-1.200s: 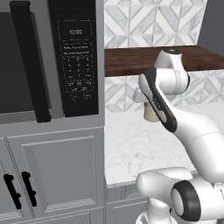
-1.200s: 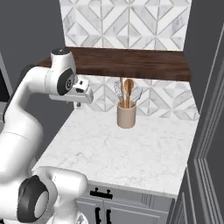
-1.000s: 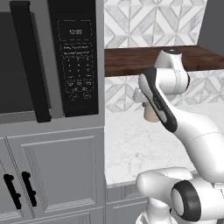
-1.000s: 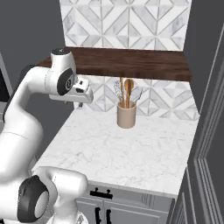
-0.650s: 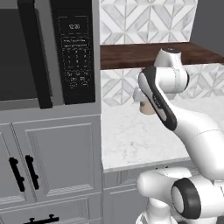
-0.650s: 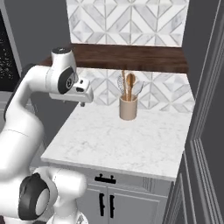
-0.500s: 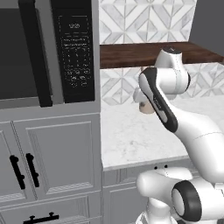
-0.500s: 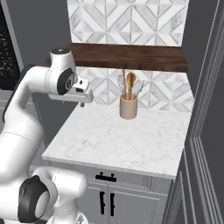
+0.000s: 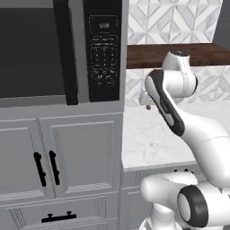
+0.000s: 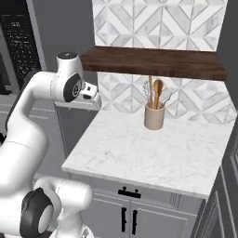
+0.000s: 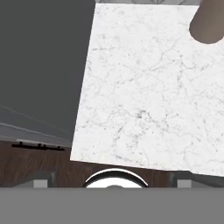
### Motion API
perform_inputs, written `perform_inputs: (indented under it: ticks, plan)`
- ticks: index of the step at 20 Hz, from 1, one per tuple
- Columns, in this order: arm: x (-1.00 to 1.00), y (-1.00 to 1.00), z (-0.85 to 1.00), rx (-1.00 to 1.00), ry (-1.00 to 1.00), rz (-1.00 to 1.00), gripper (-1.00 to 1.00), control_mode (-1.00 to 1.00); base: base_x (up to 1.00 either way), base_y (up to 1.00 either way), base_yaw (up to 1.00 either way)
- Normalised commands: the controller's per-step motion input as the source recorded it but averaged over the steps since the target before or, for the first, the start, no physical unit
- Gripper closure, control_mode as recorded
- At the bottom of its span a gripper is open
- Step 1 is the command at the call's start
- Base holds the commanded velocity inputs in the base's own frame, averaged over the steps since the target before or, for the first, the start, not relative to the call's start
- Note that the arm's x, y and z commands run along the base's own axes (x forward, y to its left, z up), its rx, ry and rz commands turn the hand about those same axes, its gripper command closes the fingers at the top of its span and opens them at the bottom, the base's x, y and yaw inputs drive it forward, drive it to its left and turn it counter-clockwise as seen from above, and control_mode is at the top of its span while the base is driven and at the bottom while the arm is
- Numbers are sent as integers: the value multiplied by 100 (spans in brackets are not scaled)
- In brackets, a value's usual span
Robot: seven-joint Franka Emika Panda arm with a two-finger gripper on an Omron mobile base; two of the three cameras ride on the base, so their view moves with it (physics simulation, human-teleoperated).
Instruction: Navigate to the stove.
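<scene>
Microwave [image 9: 67, 49] shows left; utensil crock [image 10: 154, 116] shows right; pincer state unclear.

Even soft light, faint shadows, slightly blurry

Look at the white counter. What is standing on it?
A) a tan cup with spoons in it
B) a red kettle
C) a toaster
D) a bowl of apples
A: a tan cup holding wooden spoons and a whisk stands on the counter, under the dark wooden shelf.
</scene>
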Motion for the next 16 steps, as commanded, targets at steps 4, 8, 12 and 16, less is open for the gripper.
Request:
perform_inputs:
  ticks: [4, 8, 12, 16]
  plan:
    - [0, 0, 0, 0, 0, 0, -100, 100, -32, 84, 40]
    - [0, 0, 0, 0, 0, 0, -100, 100, -50, 100, 49]
    - [0, 0, 0, 0, 0, 0, -100, 100, -48, 94, 60]
    - [0, 0, 0, 0, 0, 0, -100, 100, -34, 70, 67]
